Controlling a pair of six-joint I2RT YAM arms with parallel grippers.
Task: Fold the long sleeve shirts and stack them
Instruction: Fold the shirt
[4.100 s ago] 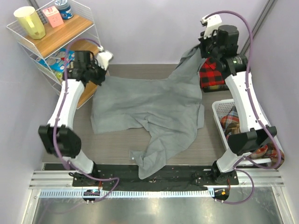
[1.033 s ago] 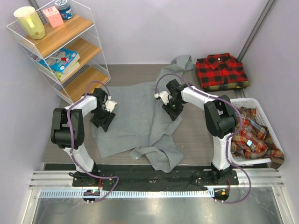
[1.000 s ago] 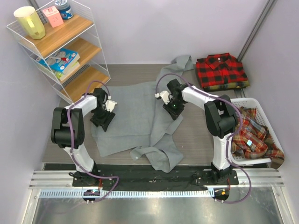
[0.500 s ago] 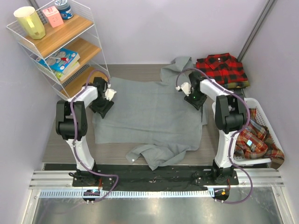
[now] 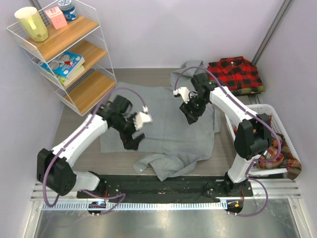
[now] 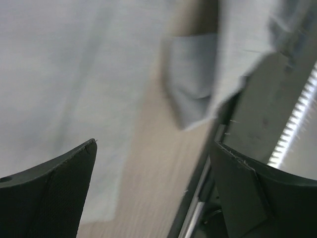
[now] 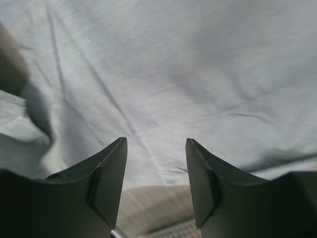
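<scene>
**Grey shirt spread on the desk, both hands open and empty above it.**

From the left: a wire shelf rack (image 5: 74, 49) stands at the far left corner of the desk (image 5: 138, 78). The left hand (image 5: 132, 140) hangs over the near left part of the grey shirt (image 5: 168, 116), its fingers (image 6: 54, 183) set wide with nothing between them; its wrist view is blurred. The shirt lies mostly flat at mid-desk, with cloth bunched at the near edge and rumpled at the back. The right hand (image 5: 192, 114) hovers over the shirt's far right part, fingers (image 7: 106, 178) moderately apart and empty. A folded red-and-black checked shirt (image 5: 235, 74) rests at the back right corner. Plaid shirts (image 5: 285, 158) lie in a white basket (image 5: 265, 105) on the right.
</scene>
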